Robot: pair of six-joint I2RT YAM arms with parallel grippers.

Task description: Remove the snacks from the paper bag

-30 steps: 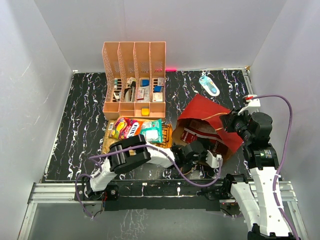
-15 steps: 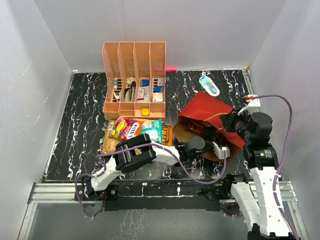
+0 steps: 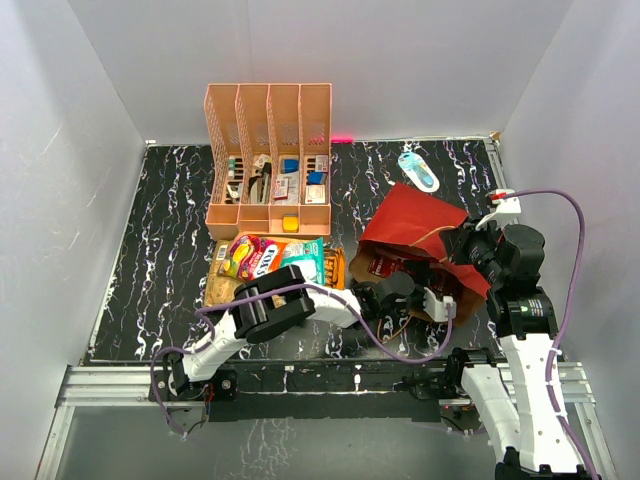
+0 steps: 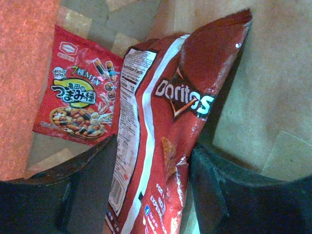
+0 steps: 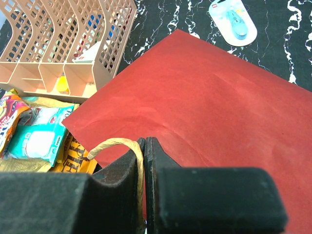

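In the dark-red, kraft-lined paper bag [image 5: 209, 107] at near right, a crinkly red chip bag [image 4: 180, 97] sits between the left gripper's [image 4: 153, 146] half-spread jaws, though whether they hold it is unclear. A flat red-orange packet [image 4: 78, 97] lies beside it. The right gripper [image 5: 145, 146] pinches the loop handle [image 5: 109, 143].

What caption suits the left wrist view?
Left gripper straddling a red Doritos bag inside the paper bag, a smaller red snack packet beside it.

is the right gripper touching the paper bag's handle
Touching. The right wrist view shows the right gripper shut on the paper bag, with its tan loop handle pinched between the two fingers.
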